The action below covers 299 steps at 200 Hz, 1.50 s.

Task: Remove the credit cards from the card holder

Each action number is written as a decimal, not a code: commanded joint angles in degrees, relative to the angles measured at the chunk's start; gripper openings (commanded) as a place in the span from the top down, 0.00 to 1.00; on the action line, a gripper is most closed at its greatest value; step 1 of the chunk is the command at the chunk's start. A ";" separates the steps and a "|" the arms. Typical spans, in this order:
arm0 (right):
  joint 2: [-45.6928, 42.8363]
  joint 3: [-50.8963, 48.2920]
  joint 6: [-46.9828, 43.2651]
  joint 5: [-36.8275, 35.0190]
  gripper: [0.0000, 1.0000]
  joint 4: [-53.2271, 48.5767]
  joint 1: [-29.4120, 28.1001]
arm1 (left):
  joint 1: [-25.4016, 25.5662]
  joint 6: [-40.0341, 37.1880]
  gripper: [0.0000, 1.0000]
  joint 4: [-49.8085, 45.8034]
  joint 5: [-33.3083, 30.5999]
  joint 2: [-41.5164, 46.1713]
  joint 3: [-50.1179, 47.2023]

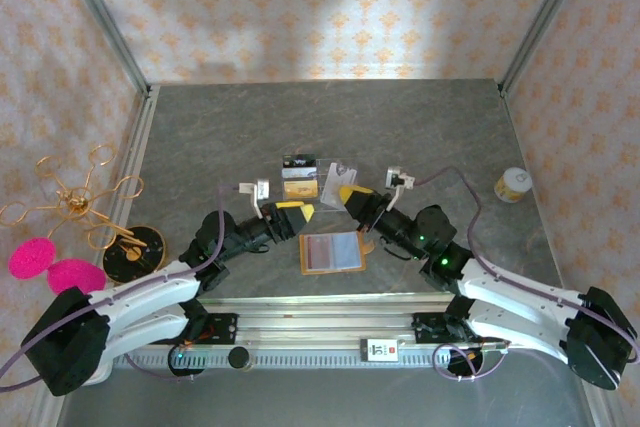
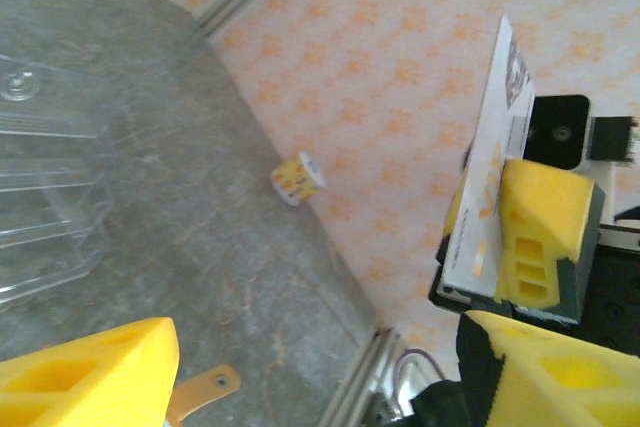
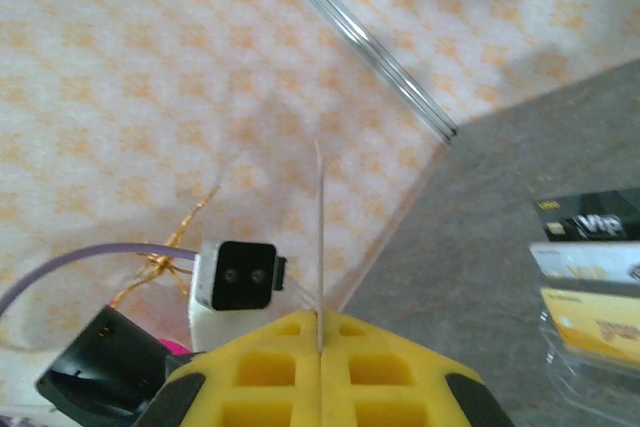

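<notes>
Credit card (image 2: 492, 147), beyond the card holder (image 1: 333, 252), pinched by the right gripper (image 3: 320, 325), long axis straight out from its fingertips: edge-on to that wrist (pale face to the left's). Left gripper (image 1: 294, 211) gapes empty.

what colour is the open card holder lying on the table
The card holder has an orange-tan edge and is greyish inside; the top external view shows it best.

The right hand (image 3: 320, 332) pinches a thin card (image 3: 319, 237) edge-on.

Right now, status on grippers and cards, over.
Left gripper open, empty. Right gripper shut on one credit card. Card holder open flat between arms. Acrylic stand close behind.
</notes>
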State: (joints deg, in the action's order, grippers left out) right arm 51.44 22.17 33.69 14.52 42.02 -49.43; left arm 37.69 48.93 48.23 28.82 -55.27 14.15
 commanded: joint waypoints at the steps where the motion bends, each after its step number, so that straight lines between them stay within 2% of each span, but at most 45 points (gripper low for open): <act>1: 2.08 0.76 2.69 2.04 1.00 9.05 0.21 | -0.74 3.79 0.34 14.89 3.62 -1.33 -1.27; 37: 5.51 0.92 6.66 2.44 1.00 15.32 -0.13 | -0.73 6.85 0.35 25.79 3.71 -4.76 -2.42; 97: 8.68 3.18 6.83 1.54 1.00 14.95 -2.39 | -0.68 6.93 0.45 28.14 2.11 -6.16 -0.82; 125: 10.35 4.00 6.91 1.10 1.00 15.30 -3.19 | -0.69 7.33 0.53 28.59 2.72 -6.45 0.05; 155: 11.81 4.94 6.65 0.84 1.00 14.52 -3.81 | -0.69 7.66 0.69 29.37 3.78 -6.80 0.18; 172: 12.35 5.38 6.56 0.67 1.00 13.08 -3.83 | -0.69 7.21 0.76 28.30 3.79 -6.12 0.41; 219: 13.72 5.13 6.91 3.11 1.00 11.81 -3.82 | -0.69 3.74 0.74 21.99 2.96 -2.37 1.05; 261: 13.38 4.70 6.83 3.52 1.00 10.83 -3.83 | -0.69 1.91 0.91 18.45 2.99 -0.98 1.60; 272: 13.58 4.90 6.78 3.97 1.00 10.24 -3.83 | -0.76 1.28 1.00 16.47 3.29 -1.05 2.59; 277: 13.49 5.03 6.59 4.25 1.00 9.83 -3.83 | -0.70 0.39 1.00 15.18 3.78 -1.00 3.39; 287: 12.75 5.14 6.19 4.55 0.90 7.74 -3.70 | -0.69 -1.57 1.00 11.21 4.69 -0.57 5.19; 299: 10.38 4.85 5.27 4.35 0.71 3.88 -3.19 | -0.78 -5.69 1.00 3.35 4.69 0.89 7.71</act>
State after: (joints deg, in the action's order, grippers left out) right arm 64.73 26.28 40.23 16.78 52.77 -52.64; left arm 36.97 50.65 61.08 31.31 -57.06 15.53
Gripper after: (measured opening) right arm 0.153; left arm 0.051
